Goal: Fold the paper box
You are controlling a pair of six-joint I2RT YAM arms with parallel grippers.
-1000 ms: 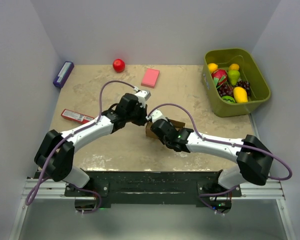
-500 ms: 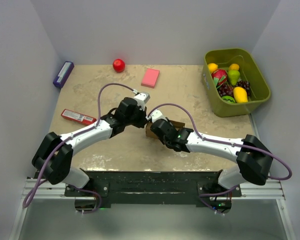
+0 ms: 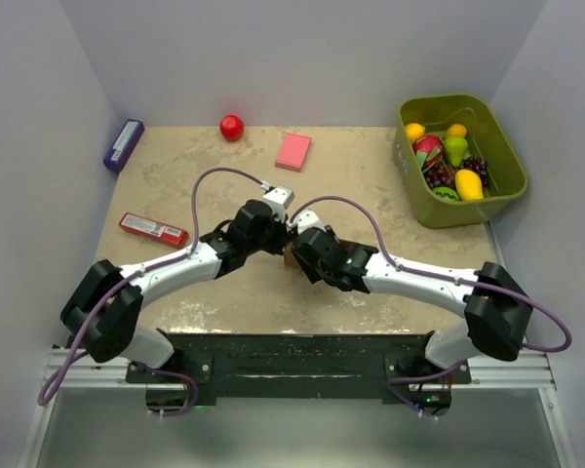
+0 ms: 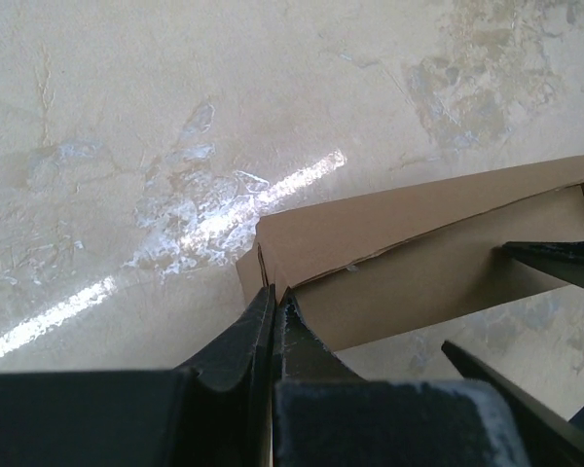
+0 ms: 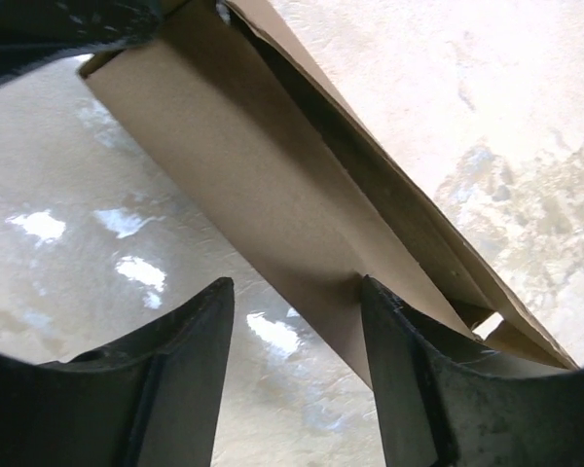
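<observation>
Cardboard box (image 4: 419, 253) lies left of the bin (image 3: 455, 214) and looks half-folded to me. My left gripper (image 4: 273, 297) clamps its corner; my right gripper (image 5: 294, 282) stands apart at one wall. Closing flaps is left, I judge.

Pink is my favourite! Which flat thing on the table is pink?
The flat block at the back, right of the red ball; the packet is red, the box by the wall purple.
</observation>
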